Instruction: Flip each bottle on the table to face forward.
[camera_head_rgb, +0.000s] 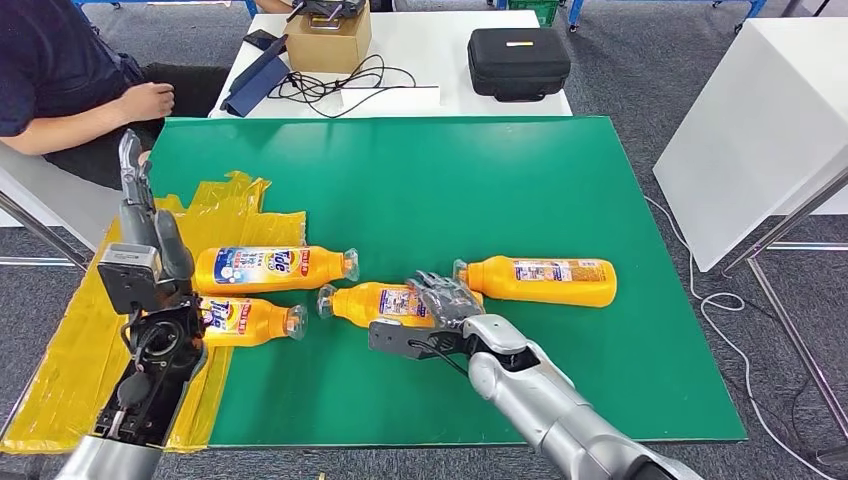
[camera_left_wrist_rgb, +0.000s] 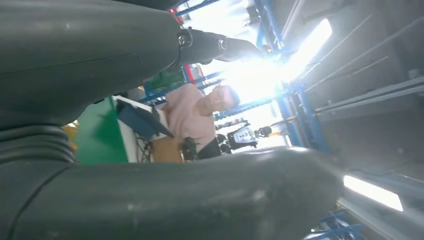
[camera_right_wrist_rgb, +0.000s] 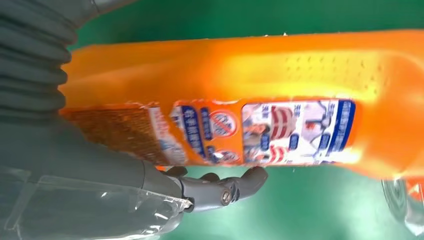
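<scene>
A green worktop (camera_head_rgb: 560, 180) carries four orange bottles lying flat near its front edge. The right hand (camera_head_rgb: 445, 298) rests over the middle bottle (camera_head_rgb: 375, 303), fingers (camera_right_wrist_rgb: 235, 185) open, back label showing. The right bottle (camera_head_rgb: 545, 280) lies just beyond. Two left bottles (camera_head_rgb: 270, 268) (camera_head_rgb: 245, 320) lie beside the raised left hand (camera_head_rgb: 130, 165), which is open and empty.

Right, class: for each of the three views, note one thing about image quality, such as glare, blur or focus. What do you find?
Head view: even light, sharp across the green table and bottles. Left wrist view: strong glare from bright lights washes out the middle, and the left hand is a dark blur up close. Right wrist view: the orange bottle is very close, soft, with a bright sheen; its label is blurred.
</scene>
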